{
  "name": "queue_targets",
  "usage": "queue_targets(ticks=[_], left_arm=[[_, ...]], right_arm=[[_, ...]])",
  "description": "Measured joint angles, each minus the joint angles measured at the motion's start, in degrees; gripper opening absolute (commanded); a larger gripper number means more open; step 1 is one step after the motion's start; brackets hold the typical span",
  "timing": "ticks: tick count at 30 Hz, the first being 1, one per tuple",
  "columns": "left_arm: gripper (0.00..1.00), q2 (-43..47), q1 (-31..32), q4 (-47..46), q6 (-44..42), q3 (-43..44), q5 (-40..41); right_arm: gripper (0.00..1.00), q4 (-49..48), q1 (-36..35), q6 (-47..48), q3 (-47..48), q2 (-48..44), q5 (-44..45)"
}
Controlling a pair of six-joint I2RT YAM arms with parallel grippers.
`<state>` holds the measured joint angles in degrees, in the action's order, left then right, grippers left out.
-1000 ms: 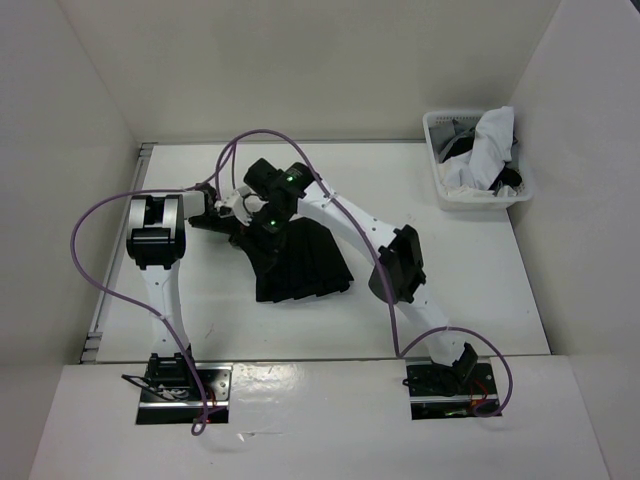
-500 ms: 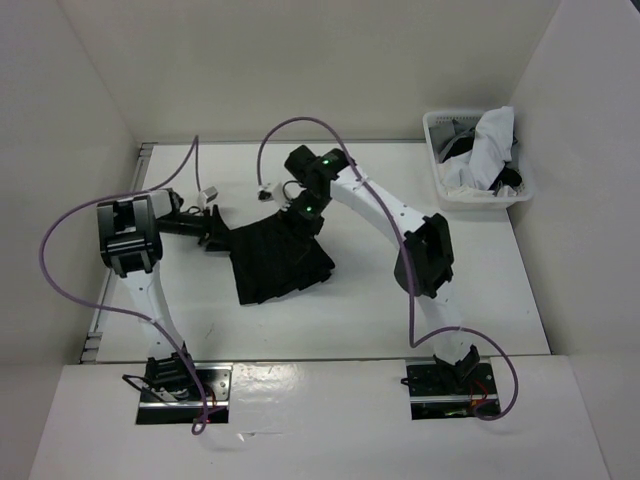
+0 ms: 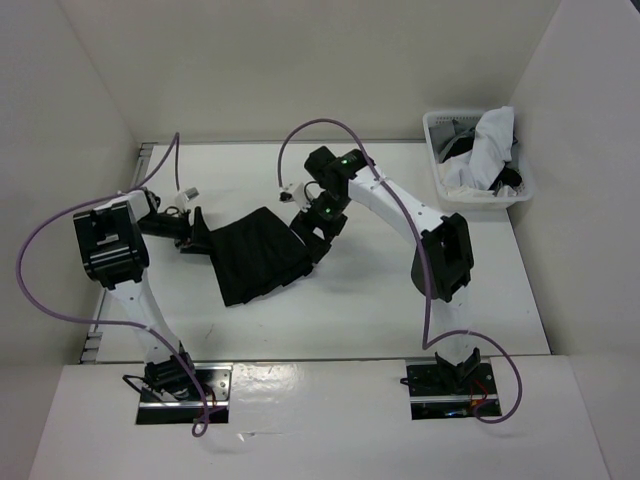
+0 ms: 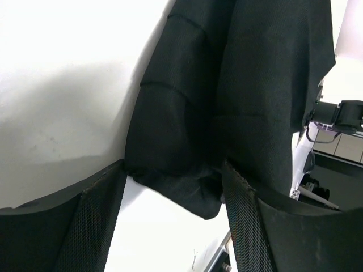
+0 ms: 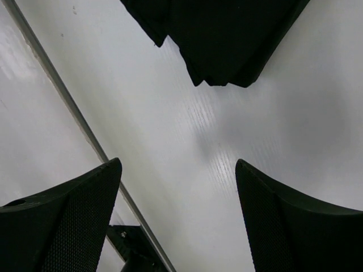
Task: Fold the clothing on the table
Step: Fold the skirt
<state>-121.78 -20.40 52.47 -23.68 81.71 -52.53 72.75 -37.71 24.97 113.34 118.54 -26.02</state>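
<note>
The clothing, a black pleated skirt (image 3: 258, 258), lies folded on the white table (image 3: 400, 300), left of the middle. My left gripper (image 3: 196, 236) sits at the skirt's left edge. In the left wrist view this gripper (image 4: 174, 168) is open, and a loose corner of the skirt (image 4: 187, 141) lies between its fingertips (image 4: 116, 181). My right gripper (image 3: 312, 236) hovers at the skirt's right edge. Seen from the right wrist, it (image 5: 176, 168) is open over bare table, and the skirt's edge (image 5: 227, 39) lies beyond its fingertips.
A white lattice basket (image 3: 440, 185) with white and grey garments stands at the table's far right corner. A thin metal rail (image 5: 57, 90) runs along the table's edge beside the right gripper. Purple cables loop above both arms.
The skirt was drawn to the left with the left arm. My left gripper went from shut on the fabric to open and let it go. The right gripper opened a little wider.
</note>
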Motion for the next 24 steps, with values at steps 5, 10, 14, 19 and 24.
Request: queue_targets(ticks=[5, 10, 14, 19, 24], left_arm=[[0.72, 0.7, -3.1, 1.0, -0.2, -1.3, 1.3], [0.72, 3.0, -8.6, 1.4, -0.8, -1.2, 6.4], [0.75, 5.7, -12.5, 3.9, -3.5, 1.9, 8.8], [0.75, 8.6, -11.9, 10.6, -9.0, 8.4, 3.5], [0.75, 10.0, -3.6, 17.0, -14.0, 9.6, -2.0]], right_arm=[[0.85, -0.3, 0.0, 0.0, -0.4, -1.1, 1.4], [0.85, -0.4, 0.4, 0.0, -0.4, -1.6, 1.7], [0.85, -0.5, 0.4, 0.0, -0.5, -1.6, 1.8], [0.85, -1.0, 0.4, 0.0, -1.0, -1.6, 1.9], [0.85, -1.2, 0.4, 0.0, -1.2, -1.6, 1.9]])
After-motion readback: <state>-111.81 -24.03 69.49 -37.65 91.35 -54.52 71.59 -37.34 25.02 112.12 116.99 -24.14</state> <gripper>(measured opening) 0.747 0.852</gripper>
